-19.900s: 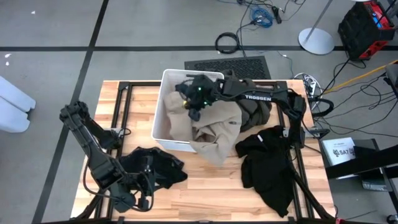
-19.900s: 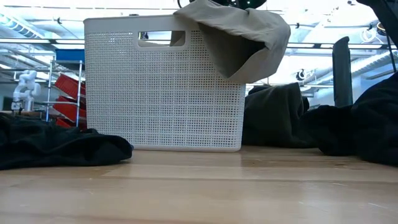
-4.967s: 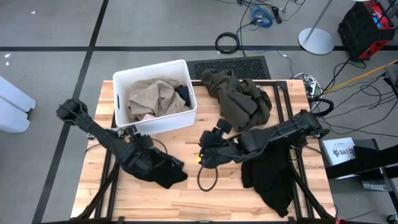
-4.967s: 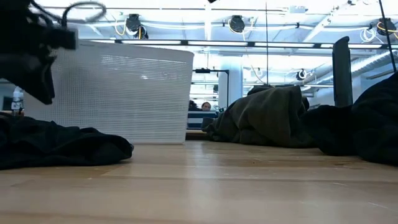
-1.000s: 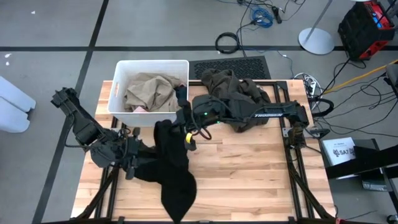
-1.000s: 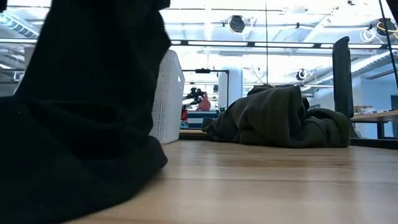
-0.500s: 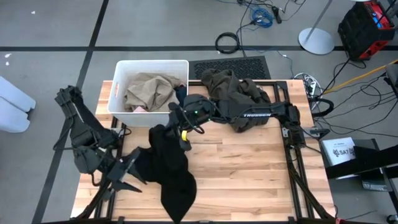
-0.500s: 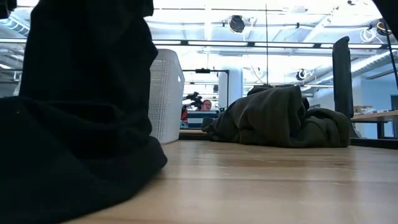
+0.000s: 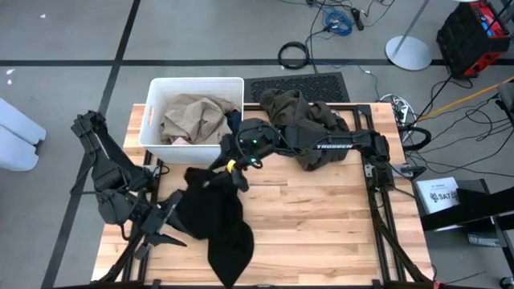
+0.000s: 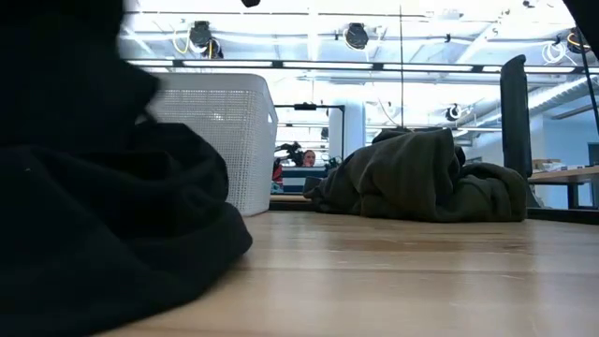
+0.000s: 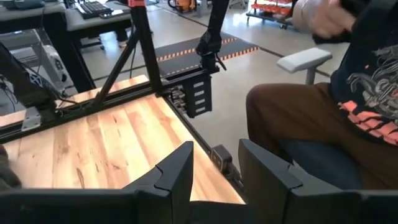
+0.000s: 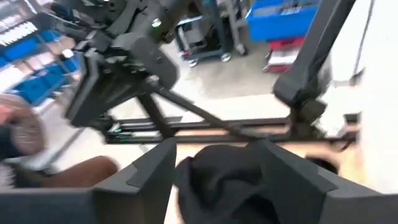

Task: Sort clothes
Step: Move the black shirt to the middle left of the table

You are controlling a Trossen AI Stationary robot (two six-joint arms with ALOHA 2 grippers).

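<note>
- the left gripper [image 9: 161, 229] sits high over the near-left part of the wooden table [image 9: 321, 217], at the left edge of the black garment [image 9: 213, 221]; its fingers [image 11: 177, 171] stand apart with only bare gap between them, grasping nothing.
- the white plastic bin [image 9: 152, 112] stands at the far-left of the table; a tan-beige garment [image 9: 193, 116] fills it, with a bit of pink [image 9: 178, 140] showing at its near edge and a dark blue piece [image 9: 234, 120] at its right side.
- the black garment lies heaped on the table in front of the bin, one long end trailing toward the near edge; in the low view it fills the left side [image 10: 94, 234].
- the right gripper [image 9: 233, 164] is just above the top of the black heap, beside the bin's near-right corner; its jaws are spread, and black cloth [image 12: 224, 174] bunches between the fingers [image 12: 149, 171], not visibly pinched.
- an olive-brown garment [image 9: 309, 128] is piled at the far side of the table, right of the bin, partly under the right arm.
- a seated person [image 11: 348, 99] shows beyond the table edge in the left wrist view.
</note>
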